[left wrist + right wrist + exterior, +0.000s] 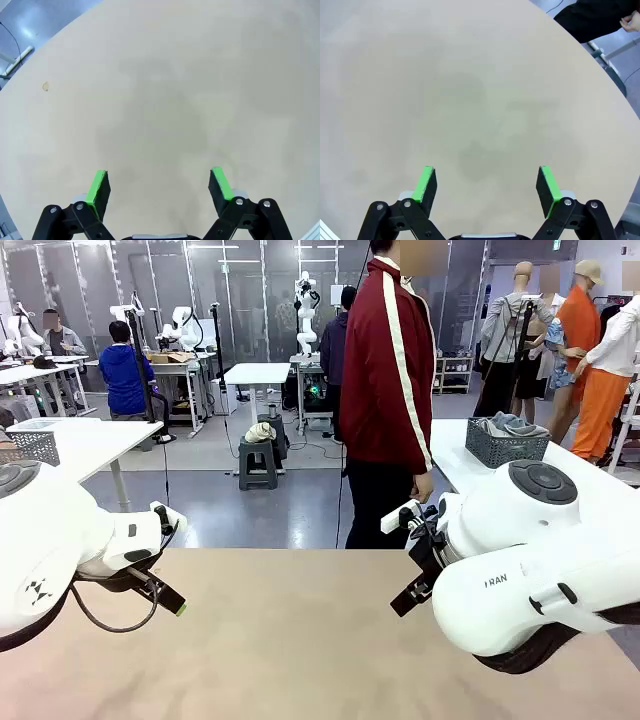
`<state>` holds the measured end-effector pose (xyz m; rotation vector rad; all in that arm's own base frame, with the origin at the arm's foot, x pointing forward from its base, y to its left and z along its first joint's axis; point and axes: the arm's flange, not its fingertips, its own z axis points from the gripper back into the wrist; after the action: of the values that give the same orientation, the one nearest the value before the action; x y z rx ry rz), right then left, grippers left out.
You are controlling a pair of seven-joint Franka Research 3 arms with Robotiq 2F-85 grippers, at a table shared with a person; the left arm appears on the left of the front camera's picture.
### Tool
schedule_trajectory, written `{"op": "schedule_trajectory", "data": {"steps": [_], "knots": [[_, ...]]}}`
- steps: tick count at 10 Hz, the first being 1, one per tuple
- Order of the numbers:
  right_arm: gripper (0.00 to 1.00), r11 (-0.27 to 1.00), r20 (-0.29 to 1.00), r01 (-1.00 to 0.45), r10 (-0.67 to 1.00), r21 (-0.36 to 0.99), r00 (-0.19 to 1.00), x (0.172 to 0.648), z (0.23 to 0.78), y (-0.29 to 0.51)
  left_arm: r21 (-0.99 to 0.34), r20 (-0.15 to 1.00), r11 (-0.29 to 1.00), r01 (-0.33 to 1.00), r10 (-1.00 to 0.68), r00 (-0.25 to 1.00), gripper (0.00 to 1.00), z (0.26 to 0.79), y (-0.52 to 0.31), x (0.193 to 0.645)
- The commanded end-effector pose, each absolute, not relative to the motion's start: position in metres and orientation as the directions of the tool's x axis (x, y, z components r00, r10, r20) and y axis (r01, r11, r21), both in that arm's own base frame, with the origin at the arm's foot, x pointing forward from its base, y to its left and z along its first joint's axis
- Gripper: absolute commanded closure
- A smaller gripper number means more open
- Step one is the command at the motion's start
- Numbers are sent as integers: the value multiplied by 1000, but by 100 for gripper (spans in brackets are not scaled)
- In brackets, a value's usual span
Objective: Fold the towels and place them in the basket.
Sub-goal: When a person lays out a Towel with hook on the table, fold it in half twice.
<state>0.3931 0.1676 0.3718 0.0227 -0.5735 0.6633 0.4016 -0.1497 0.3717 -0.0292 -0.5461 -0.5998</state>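
Left gripper: jaws spread wide, nothing between the green pads, hanging over the bare beige table. In the left wrist view there is tabletop ahead, plus one small tan speck at 10 o'clock.

Right gripper: also spread wide and holding nothing, over bare tabletop. In the right wrist view the far table edge curves across at 1 to 3 o'clock, with the person's dark trousers and hand beyond it.

Front view: left arm at 8 o'clock and right arm at 4 o'clock, both fingers pointing down and inward toward the table middle, not touching the surface as far as I can tell.

The person stands at 12 o'clock just past the far edge, in a dark red jacket with a white sleeve stripe, turned sideways to the table, arm hanging down.

Basket: dark grey lattice, at 2 o'clock, well apart from both grippers, sitting on a white side table behind the person's side. Towels are heaped crumpled inside it, poking above the rim (colour reads pale grey-green at this distance; count cannot be told).

Another grey lattice basket sits at 9 o'clock on a separate white table, cut off by the picture edge.
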Motion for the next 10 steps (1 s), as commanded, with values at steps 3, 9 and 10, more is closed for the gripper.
{"op": "schedule_trajectory", "data": {"steps": [3, 9, 10], "knots": [[0, 794, 510, -588, 575, -158, 640, 393, 372, 168, 129, 496, 829, 544, -529, 688, 0, 372, -150, 402], [0, 794, 510, -588, 575, -158, 640, 393, 372, 168, 129, 496, 829, 544, -529, 688, 0, 372, -150, 402], [0, 794, 510, -588, 575, -158, 640, 393, 372, 168, 129, 496, 829, 544, -529, 688, 0, 372, -150, 402]]}}
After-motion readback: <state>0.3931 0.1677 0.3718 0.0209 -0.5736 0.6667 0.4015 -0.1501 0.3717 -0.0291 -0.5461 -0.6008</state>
